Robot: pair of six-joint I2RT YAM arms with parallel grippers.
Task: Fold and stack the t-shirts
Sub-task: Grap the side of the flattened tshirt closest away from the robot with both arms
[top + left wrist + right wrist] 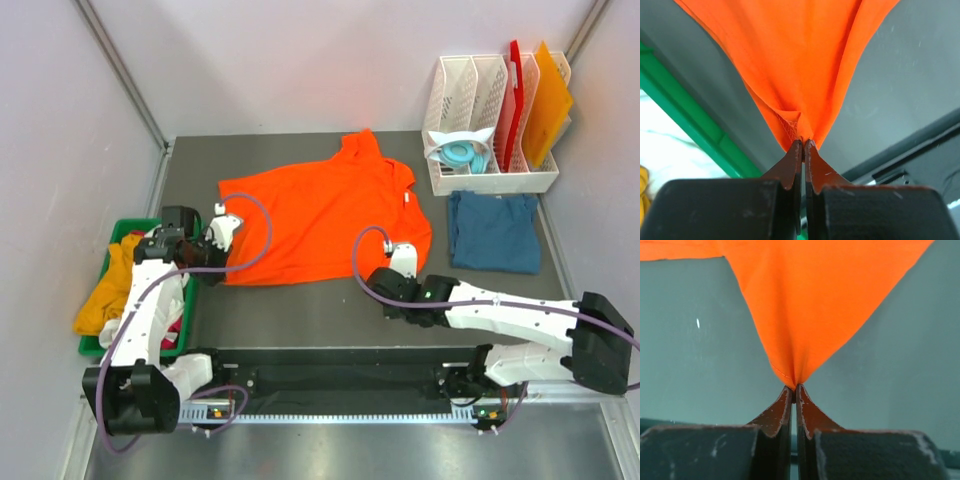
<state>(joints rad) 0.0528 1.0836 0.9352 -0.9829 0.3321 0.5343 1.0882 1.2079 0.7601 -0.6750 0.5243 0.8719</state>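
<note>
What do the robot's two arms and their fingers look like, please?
Both the left arm and the right arm have white links, black joints and black bases. A lavender cable loops along each. The fingers are dark reddish-brown, tapering to thin tips, scuffed with pale marks, on black blocky mounts.

White rack [455, 85] on the grey counter [300, 310], holding a red board [515, 95] and an orange board [548, 105]; green bin [135, 225] at left.

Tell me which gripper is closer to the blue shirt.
Right. The right gripper pinches the orange shirt at its corner just left of the blue shirt; the left gripper pinches the opposite corner, over by the green bin.
</note>
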